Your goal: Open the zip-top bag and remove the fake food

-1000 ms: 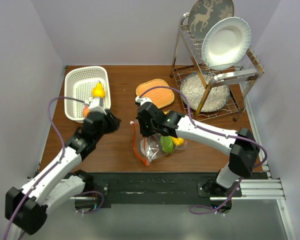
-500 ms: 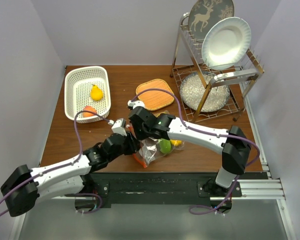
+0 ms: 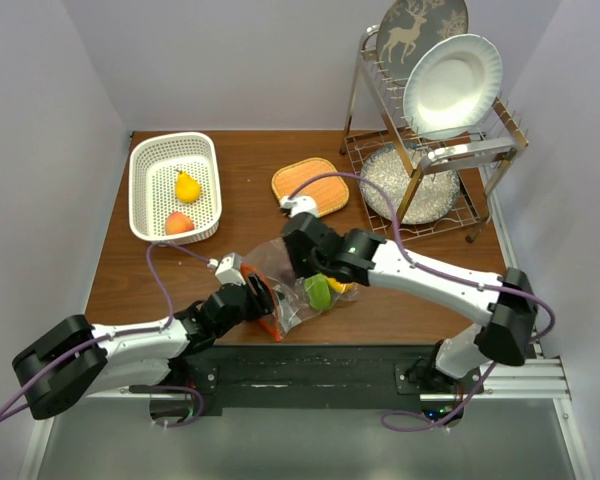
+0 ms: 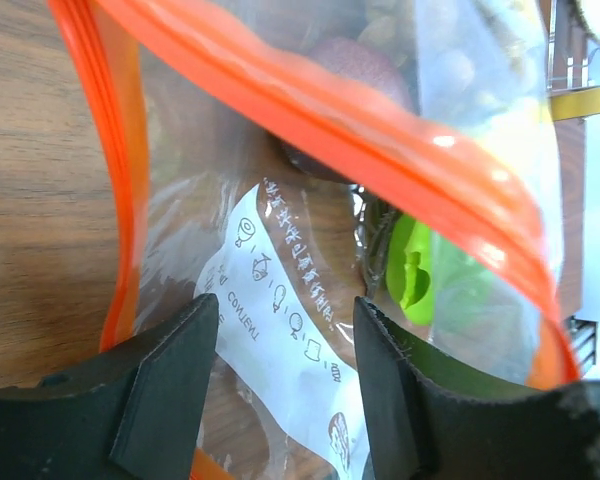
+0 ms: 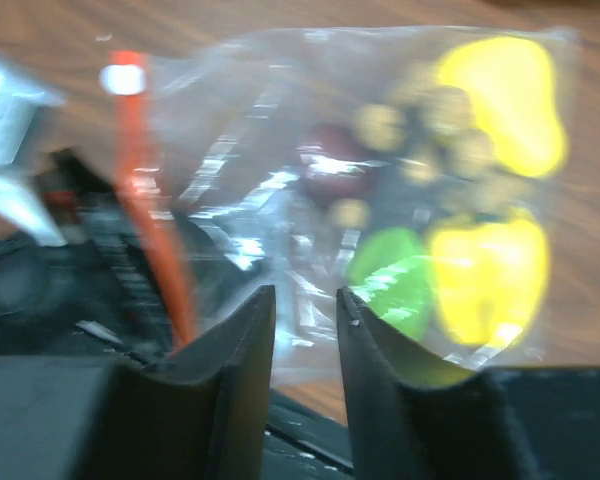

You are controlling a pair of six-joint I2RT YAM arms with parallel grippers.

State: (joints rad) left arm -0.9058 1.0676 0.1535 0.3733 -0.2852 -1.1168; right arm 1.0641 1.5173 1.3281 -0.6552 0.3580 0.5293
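Note:
The zip-top bag lies at the table's near edge, its orange-red zipper strip gaping open. Fake food inside it: a green piece, yellow pieces and a brown grape-like cluster. My left gripper is open at the bag's mouth. In the left wrist view its fingertips straddle the bag's white label. My right gripper hovers over the bag, its jaws a narrow gap apart, holding nothing. A yellow pear and an orange peach lie in the white basket.
The woven orange mat lies behind the bag. A metal dish rack with a white plate and a glass dish stands at the back right. The table's near edge runs just below the bag.
My left arm swung from the basket down to the bag's mouth, leaving the peach in the basket. My right gripper shifted a little right over the bag.

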